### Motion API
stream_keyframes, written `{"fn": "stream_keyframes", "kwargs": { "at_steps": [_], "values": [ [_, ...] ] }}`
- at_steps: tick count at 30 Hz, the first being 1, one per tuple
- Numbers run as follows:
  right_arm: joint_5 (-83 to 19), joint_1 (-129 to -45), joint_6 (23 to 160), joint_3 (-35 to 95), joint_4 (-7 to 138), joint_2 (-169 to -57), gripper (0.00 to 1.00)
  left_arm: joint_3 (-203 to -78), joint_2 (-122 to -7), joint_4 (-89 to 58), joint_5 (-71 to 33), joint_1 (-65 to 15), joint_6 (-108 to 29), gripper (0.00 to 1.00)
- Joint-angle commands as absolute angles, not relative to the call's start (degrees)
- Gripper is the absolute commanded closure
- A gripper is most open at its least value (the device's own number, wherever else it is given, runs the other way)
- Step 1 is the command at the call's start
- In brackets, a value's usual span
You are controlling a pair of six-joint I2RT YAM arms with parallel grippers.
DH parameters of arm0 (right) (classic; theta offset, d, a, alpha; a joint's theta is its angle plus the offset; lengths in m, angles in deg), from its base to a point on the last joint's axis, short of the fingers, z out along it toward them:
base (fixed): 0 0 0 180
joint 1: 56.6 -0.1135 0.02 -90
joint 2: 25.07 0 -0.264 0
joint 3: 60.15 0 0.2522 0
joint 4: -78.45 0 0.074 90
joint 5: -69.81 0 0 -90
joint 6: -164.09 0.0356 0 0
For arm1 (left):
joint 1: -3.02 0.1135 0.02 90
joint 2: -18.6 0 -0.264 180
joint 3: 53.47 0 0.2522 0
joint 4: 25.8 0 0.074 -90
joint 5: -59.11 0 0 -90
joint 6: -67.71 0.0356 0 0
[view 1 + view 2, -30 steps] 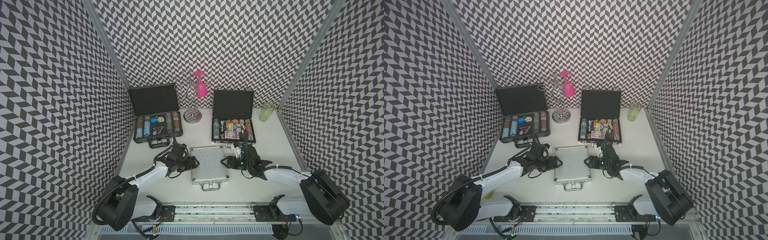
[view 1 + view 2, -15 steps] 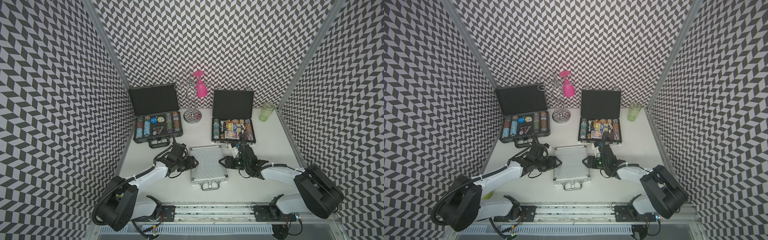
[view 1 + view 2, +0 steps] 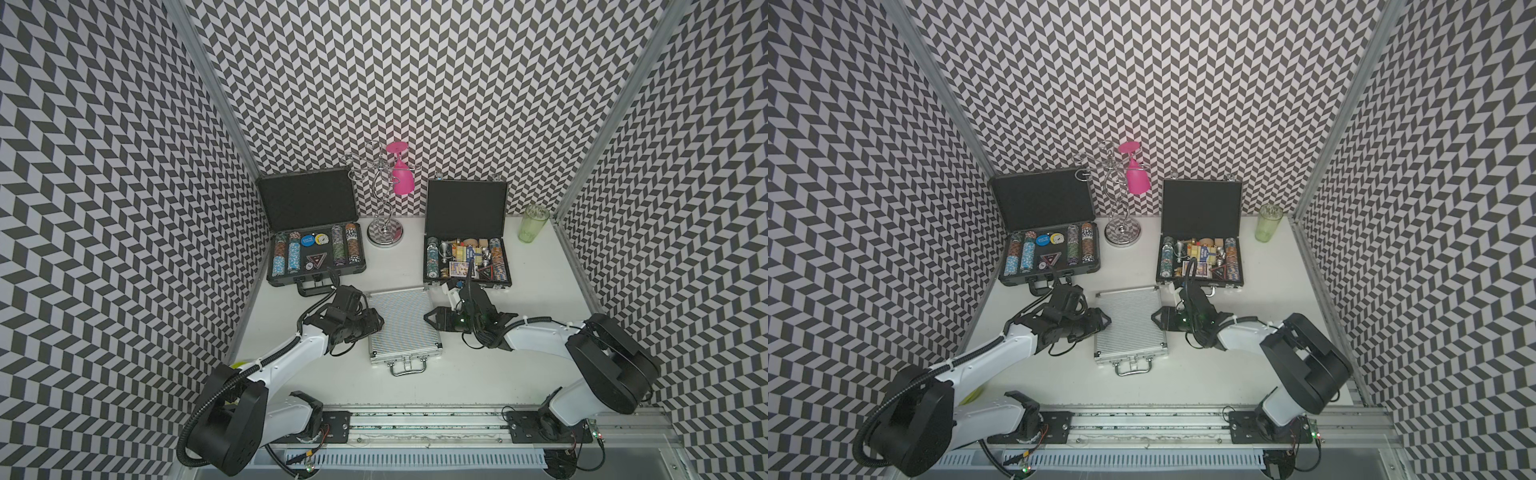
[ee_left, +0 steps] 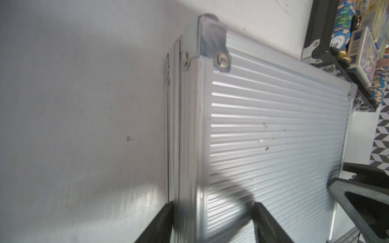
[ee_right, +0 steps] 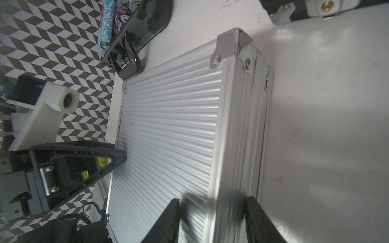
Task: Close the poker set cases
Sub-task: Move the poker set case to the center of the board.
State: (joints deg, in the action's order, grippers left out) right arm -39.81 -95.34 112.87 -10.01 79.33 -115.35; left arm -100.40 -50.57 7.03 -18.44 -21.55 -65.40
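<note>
In both top views the small silver case (image 3: pixel 402 328) lies lid-down in the middle of the desk (image 3: pixel 478 374), its handle toward the near edge. Within the last second the right gripper (image 3: pixel 428 320) has moved left along with the case, and both it and the left gripper (image 3: pixel 378 325) have narrowed their jaws. I take this as the shut case being moved between the grippers, so this case is nearly done. The dark-grey case (image 3: pixel 307 203) at the far left and the black case (image 3: pixel 465 203) at the far right still stand open. A wire glass stand (image 3: pixel 384 232) rises between them, and a green tumbler (image 3: pixel 532 224) sits in the far right corner. In the left wrist view the left gripper (image 4: pixel 211 207) is about half open across the case's long edge. One finger is low against the side wall, the other over the ribbed lid, both apparently touching. The right wrist view shows the right gripper (image 5: pixel 211 202) astride the opposite edge in the same way. Bare desk lies free toward the near edge, but the open cases' front walls sit close behind both wrists.
</note>
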Motion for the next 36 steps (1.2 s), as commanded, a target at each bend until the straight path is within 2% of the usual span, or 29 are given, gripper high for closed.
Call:
{"fn": "stream_keyframes", "kwargs": {
  "at_steps": [1, 21, 36],
  "values": [
    [-45.02, -99.18, 112.65, -8.04, 82.27, -118.34, 0.51, -99.24, -49.57, 8.6, -20.0, -21.39, -66.22, 0.39],
    [-42.02, -100.02, 111.54, 1.74, 79.49, -126.47, 0.54, -103.12, -54.43, 6.42, -18.13, -18.48, -61.71, 0.43],
    [-41.59, -97.09, 108.14, 8.81, 75.03, -130.09, 0.54, -107.3, -60.12, 4.77, -17.28, -17.93, -59.91, 0.44]
  ]
}}
